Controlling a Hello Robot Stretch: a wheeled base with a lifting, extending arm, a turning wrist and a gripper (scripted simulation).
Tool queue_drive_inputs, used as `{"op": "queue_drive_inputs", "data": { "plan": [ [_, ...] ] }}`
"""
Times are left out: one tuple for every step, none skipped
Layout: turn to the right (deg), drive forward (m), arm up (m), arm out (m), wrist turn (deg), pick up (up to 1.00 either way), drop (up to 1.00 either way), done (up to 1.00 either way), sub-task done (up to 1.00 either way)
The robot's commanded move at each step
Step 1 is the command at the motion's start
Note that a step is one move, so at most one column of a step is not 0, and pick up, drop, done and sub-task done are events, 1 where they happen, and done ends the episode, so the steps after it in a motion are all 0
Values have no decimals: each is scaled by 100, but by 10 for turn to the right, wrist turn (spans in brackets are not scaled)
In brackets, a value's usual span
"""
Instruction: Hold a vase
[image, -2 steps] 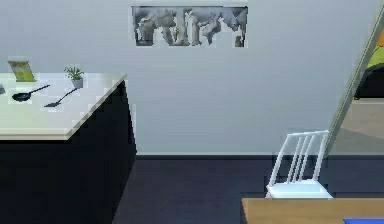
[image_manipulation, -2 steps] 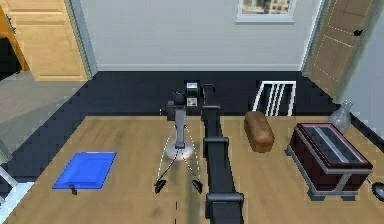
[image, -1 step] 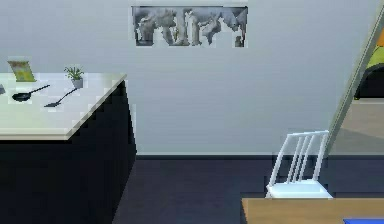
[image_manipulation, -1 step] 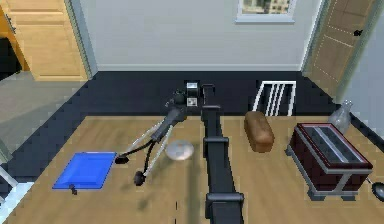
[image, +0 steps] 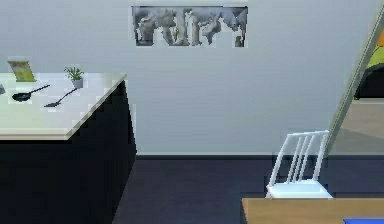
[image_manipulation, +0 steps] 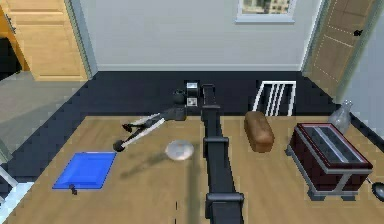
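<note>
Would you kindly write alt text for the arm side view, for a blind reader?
The robot's dark arm reaches out over a wooden table, its pincer pointing toward the view's left. On it lie a blue flat sheet, a brown loaf-shaped thing and a dark box.

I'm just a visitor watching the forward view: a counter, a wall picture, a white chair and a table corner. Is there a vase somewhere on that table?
Observer: In the arm side view a pale narrow-necked vessel, likely the vase, stands near the table's far edge at the view's right.
Operator: What's near it?
Observer: A dark boxy appliance, and left of that a brown loaf.
Operator: And the robot's hand?
Observer: The gripper shows left of that view's middle, apart from the vessel, with the loaf between them.
</note>
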Motion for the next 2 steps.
{"op": "queue_drive_inputs", "data": {
  "plan": [
    [0, 0, 0, 0, 450, 0, 0, 0, 0],
    [0, 0, 0, 0, 360, 0, 0, 0, 0]
  ]
}}
